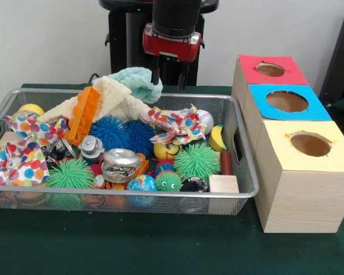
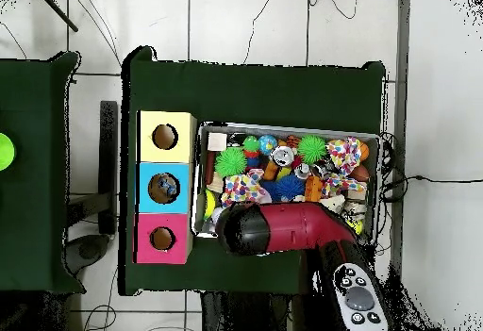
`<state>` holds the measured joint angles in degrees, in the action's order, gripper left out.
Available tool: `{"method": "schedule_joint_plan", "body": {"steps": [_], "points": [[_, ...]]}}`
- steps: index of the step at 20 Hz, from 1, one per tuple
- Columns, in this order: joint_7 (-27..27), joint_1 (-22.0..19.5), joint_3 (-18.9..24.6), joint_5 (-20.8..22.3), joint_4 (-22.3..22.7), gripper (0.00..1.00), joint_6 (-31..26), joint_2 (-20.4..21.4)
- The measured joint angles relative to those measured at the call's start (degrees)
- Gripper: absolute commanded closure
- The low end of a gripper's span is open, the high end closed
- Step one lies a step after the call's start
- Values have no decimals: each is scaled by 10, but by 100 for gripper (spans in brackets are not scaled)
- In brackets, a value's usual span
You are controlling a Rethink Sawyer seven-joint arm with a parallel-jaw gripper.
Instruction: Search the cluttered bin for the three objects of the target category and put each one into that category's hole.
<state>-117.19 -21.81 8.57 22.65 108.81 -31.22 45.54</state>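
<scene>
The wire mesh bin (image 1: pixel 132 194) is full of mixed toys; it also shows in the overhead view (image 2: pixel 377 172). My gripper (image 1: pixel 169 79) hangs above the bin's far edge, over the pale cloths, open and empty. In the overhead view the arm's end (image 2: pixel 241 229) covers it. The blue-topped box's hole (image 1: pixel 286 101) lies in the middle of the row of three boxes. From overhead, something pale and glinting lies inside that hole (image 2: pixel 165 188). A small glinting bottle-like piece (image 1: pixel 92 146) stands among the clutter left of centre; I cannot tell whether it is plastic. No other see-through piece shows.
A crushed silver can (image 1: pixel 120 164), blue (image 1: pixel 123 133) and green (image 1: pixel 196 161) spiky balls, spotted cloths (image 1: pixel 23 150), an orange block (image 1: pixel 83 114) and a wooden cube (image 1: pixel 223 184) fill the bin. Red-topped (image 1: pixel 270 69) and yellow-topped (image 1: pixel 310 144) boxes flank the blue one.
</scene>
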Motion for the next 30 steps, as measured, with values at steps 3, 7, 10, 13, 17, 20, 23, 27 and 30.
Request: {"method": "schedule_joint_plan", "body": {"steps": [3, 7, 10, 13, 17, 20, 23, 27, 30], "points": [[0, -9, 0, -7, 1, 0, 0, 4], [0, -34, 0, -19, 1, 0, 0, 18], [0, -51, 0, -20, -1, 0, 0, 27], [0, -69, -1, -15, -11, 0, 0, 27], [0, -83, -3, 6, -35, 0, 0, 12], [0, -94, -3, 28, -57, 0, 0, -5], [0, -104, -3, 42, -71, 0, 0, -20], [0, -128, -3, 68, -100, 0, 7, -57], [0, -136, -3, 84, -116, 0, 15, -76]]}}
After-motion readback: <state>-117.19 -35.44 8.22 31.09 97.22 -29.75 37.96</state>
